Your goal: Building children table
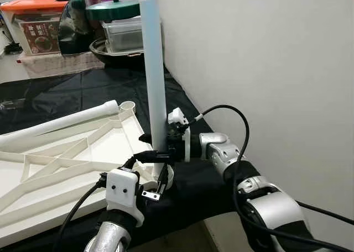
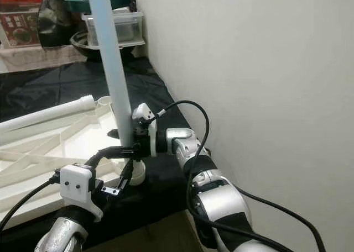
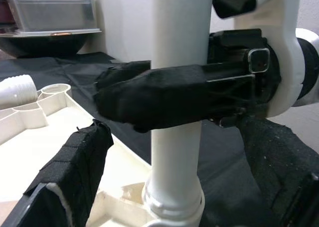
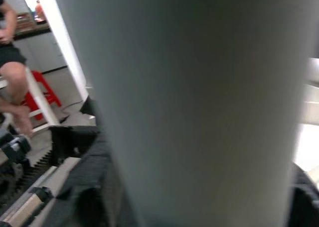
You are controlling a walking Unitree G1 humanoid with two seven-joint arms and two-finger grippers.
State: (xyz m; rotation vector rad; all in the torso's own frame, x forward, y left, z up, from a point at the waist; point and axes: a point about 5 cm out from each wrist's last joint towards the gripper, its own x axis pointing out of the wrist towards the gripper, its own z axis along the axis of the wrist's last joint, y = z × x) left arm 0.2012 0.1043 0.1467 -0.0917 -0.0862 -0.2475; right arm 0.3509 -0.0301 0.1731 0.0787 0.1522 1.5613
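Observation:
A white tabletop lies upside down on a black cloth. A white leg stands upright in the socket at its near right corner. My right gripper is shut on this leg a little above the socket, coming in from the right. My left gripper is open low at the leg's base, with one padded finger on each side and apart from the leg. A second white leg lies along the tabletop's far edge, beside an empty corner socket.
A white wall runs close along the right of the table. At the back stand a clear plastic box, a dark bowl and an orange-lidded crate. The table's front edge is just below the socket. A person sits beside a red stool.

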